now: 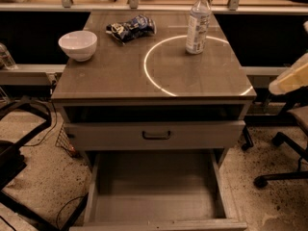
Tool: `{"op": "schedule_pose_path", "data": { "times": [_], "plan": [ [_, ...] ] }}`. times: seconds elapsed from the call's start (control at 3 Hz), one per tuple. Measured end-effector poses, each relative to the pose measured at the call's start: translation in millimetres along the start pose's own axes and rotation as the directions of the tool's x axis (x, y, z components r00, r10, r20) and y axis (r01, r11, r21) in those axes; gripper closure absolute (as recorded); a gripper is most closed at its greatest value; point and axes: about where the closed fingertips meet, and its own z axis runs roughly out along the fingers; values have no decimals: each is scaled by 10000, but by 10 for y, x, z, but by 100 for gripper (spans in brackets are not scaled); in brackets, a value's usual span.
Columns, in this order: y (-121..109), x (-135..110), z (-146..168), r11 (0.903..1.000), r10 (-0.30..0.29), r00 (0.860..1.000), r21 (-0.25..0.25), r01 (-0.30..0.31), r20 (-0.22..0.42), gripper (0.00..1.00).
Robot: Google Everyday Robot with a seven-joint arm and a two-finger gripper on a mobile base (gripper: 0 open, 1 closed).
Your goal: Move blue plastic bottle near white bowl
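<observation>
The blue plastic bottle (198,25), clear with a white cap and pale label, stands upright at the back right of the table top (115,78). The white bowl (77,44) sits near the table's left edge, far from the bottle. My gripper is partly in view. Only a cream-coloured part of it shows at the right edge, off to the side of the table and apart from both objects.
A dark blue-and-white snack bag (131,29) lies at the back between bowl and bottle. A bright ring of light (146,69) marks the table top. The bottom drawer (156,196) is pulled open below. Chair bases stand at right (284,172) and left (19,143).
</observation>
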Motion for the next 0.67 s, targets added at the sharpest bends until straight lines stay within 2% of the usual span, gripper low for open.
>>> {"op": "schedule_pose_path", "data": {
  "times": [0.33,0.67],
  "plan": [
    [-508,-118,-68,9894,60,9834,1415,-321,1811,0],
    [-985,-242,-119,9700,162,9505,2257,-902,3104,0]
  ]
}}
